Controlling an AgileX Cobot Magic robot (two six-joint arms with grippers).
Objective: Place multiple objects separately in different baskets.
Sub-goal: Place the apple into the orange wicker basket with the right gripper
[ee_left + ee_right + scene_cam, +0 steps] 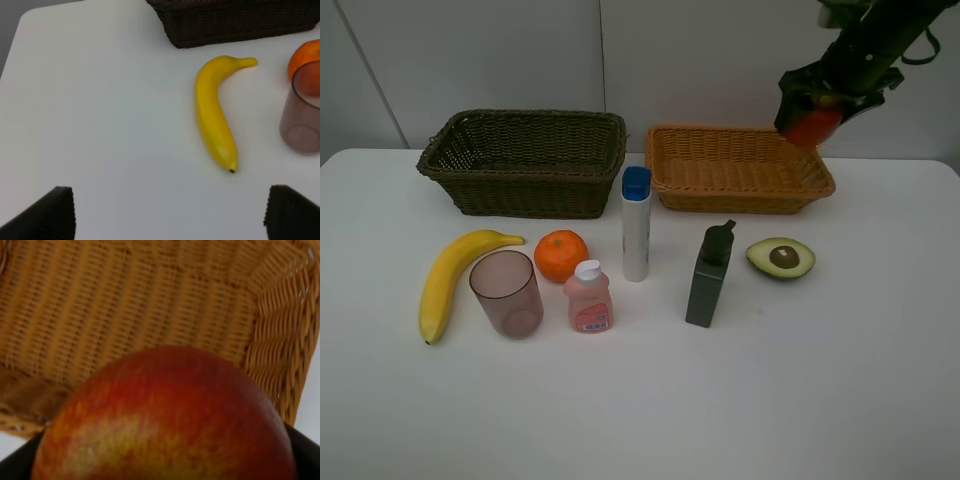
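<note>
At the upper left of the exterior view, a dark basket (525, 190) is seen on the white desk (640, 410), with nothing visible inside it. Below it, 7 objects are spread across the middle of the frame. A banana (455, 280) lies at the far left, its long axis running from lower left to upper right. It is followed by a translucent cup (507, 293), an orange (561, 255), a pink bottle (588, 298), an upright blue-capped tube (636, 225) and a dark green bottle (711, 275). An avocado half (781, 258), cut face up, lies at the right.

The left hand (170, 215) is not shown in the exterior view. In its wrist view the fingertips are spread wide with nothing between them, and the banana is seen ahead on the desk.

At the upper right, the orange-tan basket (740, 198) is set near the dark one, not touching it. The red apple (813, 125) is gripped in the right hand (812, 110), above the basket's right end and close to its far corner. In the right wrist view, the woven floor and 1 corner are seen beyond the apple, so the fruit is judged to hang over the interior, near a side wall.

The coming move is judged to turn on that relation: the apple must be above the floor, not the rim, before it is lowered and released. The right arm is the nearer one.
</note>
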